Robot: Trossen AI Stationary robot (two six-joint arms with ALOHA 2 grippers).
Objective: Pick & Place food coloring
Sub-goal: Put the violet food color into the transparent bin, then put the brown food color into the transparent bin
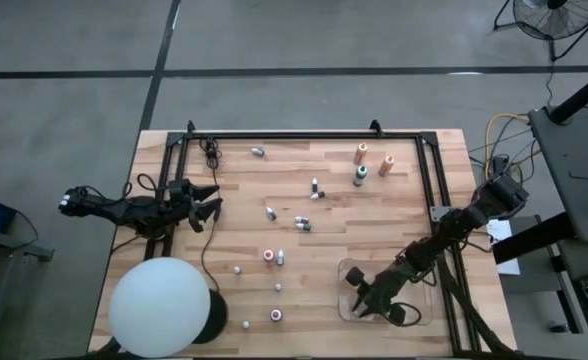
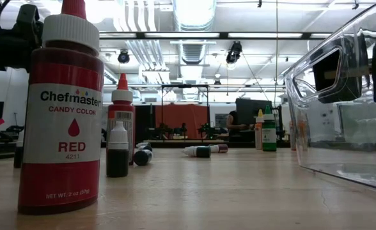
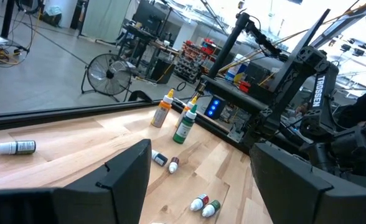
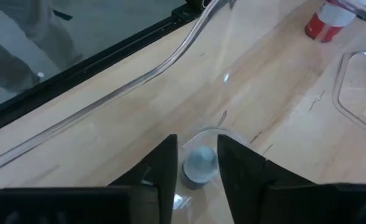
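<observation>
Several small food coloring bottles are scattered over the wooden table: three upright at the far right (image 1: 361, 153), some lying in the middle (image 1: 302, 222), others near the front (image 1: 269, 256). A red-labelled one (image 2: 60, 121) stands close to the low camera. My right gripper (image 1: 359, 298) reaches down into the clear tray (image 1: 429, 300). In the right wrist view a tiny pale-capped bottle (image 4: 200, 165) stands on the tray floor, and my right gripper (image 4: 197, 148) is narrowly open with a finger on either side of it. My left gripper (image 1: 212, 205) waits open at the table's left, pointing level.
A big white ball (image 1: 159, 305) sits at the near left corner. A black frame (image 1: 304, 134) runs along the far edge and both sides of the table. Bare wood lies between the tray and the bottles near the front.
</observation>
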